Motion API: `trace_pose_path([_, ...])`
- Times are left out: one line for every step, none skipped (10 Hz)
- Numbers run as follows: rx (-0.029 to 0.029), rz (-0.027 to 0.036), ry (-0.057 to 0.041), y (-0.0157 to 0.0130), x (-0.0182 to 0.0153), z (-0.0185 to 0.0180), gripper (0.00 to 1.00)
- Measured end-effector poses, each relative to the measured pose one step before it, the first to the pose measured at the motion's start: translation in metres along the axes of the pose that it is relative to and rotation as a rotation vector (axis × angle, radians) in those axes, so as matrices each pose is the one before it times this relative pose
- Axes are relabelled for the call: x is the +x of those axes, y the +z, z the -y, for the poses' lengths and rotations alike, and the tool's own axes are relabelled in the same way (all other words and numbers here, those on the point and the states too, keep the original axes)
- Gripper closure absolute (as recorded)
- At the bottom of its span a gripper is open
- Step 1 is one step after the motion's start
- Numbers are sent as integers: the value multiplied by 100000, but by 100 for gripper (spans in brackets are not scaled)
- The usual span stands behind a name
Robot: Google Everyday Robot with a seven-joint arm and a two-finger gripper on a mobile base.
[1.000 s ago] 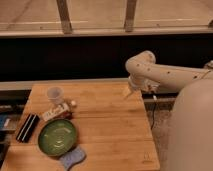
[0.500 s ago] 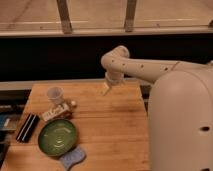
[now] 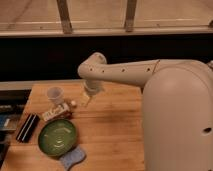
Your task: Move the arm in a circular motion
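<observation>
The cream-white arm (image 3: pixel 130 74) reaches from the right across the back of the wooden table (image 3: pixel 110 130). Its rounded elbow joint (image 3: pixel 92 67) sits above the table's back middle. The gripper (image 3: pixel 86 100), a small pale tip, hangs down from the elbow well above the table surface, right of a white cup (image 3: pixel 55 95) and close to a small pale ball (image 3: pixel 73 103). It holds nothing that I can see.
A green plate (image 3: pixel 57 136) lies at the front left with a blue sponge (image 3: pixel 72 157) beside it. A snack bar (image 3: pixel 55 112) and a black box (image 3: pixel 27 127) lie left. The robot's large white body (image 3: pixel 180 125) fills the right side. A dark window wall runs behind.
The arm has swung steadily leftward across the table's back. The elbow and tip moved from the right edge to the middle left, toward the cup.
</observation>
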Motion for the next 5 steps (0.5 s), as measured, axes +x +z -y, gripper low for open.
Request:
trace_pose_path([-1570,-1691,-3501,241,992,-2013,20])
trace_pose_path([-1042,-1268,-1340,133,1049,-1323,20])
trace_pose_path([-349,-1273,-789,73,1692,-951,20])
trace_pose_path([-784,-970,1006,-32,2397,-485,20])
trace_pose_path([-376,-326,1476,-62,1679,140,20])
